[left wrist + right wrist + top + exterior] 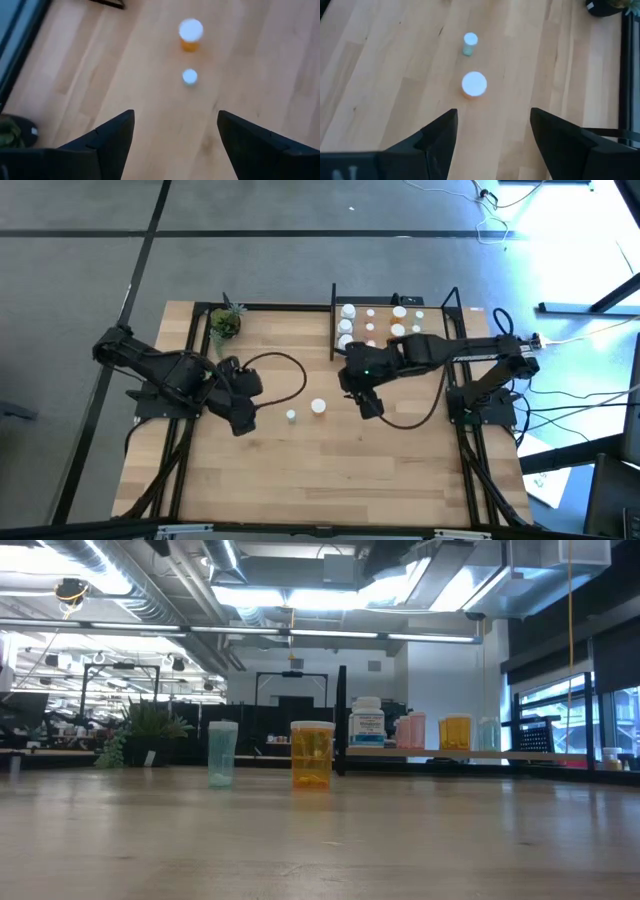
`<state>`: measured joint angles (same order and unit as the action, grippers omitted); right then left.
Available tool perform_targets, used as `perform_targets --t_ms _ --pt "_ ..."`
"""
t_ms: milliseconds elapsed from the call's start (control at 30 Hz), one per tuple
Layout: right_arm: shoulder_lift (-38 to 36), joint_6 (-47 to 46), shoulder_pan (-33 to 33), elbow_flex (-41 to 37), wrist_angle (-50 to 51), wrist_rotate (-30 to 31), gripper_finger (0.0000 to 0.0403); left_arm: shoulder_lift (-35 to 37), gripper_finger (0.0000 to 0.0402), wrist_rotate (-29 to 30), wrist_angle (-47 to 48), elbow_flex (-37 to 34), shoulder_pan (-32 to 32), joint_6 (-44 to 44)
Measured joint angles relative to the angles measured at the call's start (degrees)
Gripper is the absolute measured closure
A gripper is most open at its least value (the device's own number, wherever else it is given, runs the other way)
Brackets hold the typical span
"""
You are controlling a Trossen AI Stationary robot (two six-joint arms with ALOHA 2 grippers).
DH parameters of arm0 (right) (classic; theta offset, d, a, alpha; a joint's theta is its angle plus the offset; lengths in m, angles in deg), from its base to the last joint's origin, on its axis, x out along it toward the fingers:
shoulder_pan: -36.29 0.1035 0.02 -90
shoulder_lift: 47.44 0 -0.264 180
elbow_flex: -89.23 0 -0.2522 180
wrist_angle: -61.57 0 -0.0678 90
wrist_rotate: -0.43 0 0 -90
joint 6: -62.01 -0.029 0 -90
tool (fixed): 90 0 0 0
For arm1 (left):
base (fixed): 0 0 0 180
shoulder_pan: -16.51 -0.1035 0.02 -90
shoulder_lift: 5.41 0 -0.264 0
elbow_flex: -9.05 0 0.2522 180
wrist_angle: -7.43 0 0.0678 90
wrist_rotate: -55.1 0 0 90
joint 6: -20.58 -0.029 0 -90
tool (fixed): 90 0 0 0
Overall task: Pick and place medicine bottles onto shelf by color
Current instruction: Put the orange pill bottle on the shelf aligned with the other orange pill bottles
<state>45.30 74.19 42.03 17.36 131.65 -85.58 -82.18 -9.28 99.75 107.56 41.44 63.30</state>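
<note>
While most of the medicine bottles (372,323) are already standing on the shelf (436,318) at the far right of the surface (330,470), 2 are remaining out in the open middle: an orange bottle (318,407) and a smaller pale green bottle (290,416), both upright, with their long axis pointing straight up.

The right gripper (371,406) is hovering just beside the orange bottle, on its shelf side, and its jaws are standing apart and holding nothing. In the right wrist view the orange bottle (474,84) is lying directly ahead, on the line between the 2 fingers, with the green one (470,43) behind it.

The left gripper (242,420) is waiting near the green bottle on the opposite side, its jaws also apart and empty.

I am judging that the right arm is nearer to the orange bottle, so a short forward and downward reach would bring the jaws around it.
</note>
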Motion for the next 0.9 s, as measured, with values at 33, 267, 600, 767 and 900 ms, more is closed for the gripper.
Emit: perform_targets --t_ms 33,267,600,767,900 --pt "0.19 -0.11 0.03 0.00 0.00 -0.04 0.0150 0.01 0.0122 -1.25 -0.04 0.00 -0.14 -1.60" --pt "1.09 -0.09 0.03 0.00 0.02 -0.19 0.0150 0.01 0.0122 -3.72 0.02 0.00 -0.49 -7.33" --pt "1.09 0.07 0.03 0.00 0.02 -0.19 0.0150 0.01 0.0122 -3.75 0.00 0.00 -0.49 -8.81" --pt "1.09 -0.59 0.03 0.00 0.02 -0.17 0.0150 0.01 0.0122 -3.76 -0.28 0.00 -0.49 -8.79" --pt "1.09 -5.67 0.10 0.00 -0.60 -0.18 0.0150 0.01 0.0122 -3.77 -0.28 -0.01 -0.49 -8.79"
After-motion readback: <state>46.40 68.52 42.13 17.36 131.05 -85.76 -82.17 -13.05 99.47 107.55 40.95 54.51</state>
